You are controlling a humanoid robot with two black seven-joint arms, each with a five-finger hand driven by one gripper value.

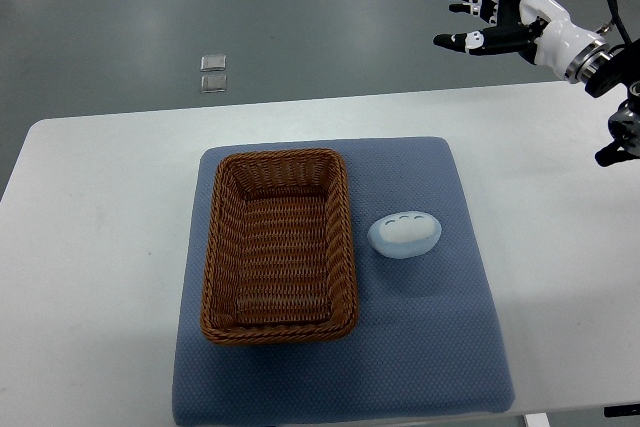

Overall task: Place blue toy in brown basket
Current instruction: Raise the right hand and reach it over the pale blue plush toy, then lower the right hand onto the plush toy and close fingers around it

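No legible text or labels

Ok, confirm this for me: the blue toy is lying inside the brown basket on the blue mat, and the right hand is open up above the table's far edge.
Not quite. The top view shows the blue toy lying on the blue mat beside the brown basket, to its right, not inside it; the basket holds nothing. The rest stands: the right hand is open above the table's far edge.

A white table (pixel 90 247) stands on a grey floor (pixel 300 17); two small clear squares (pixel 212 73) lie far left.
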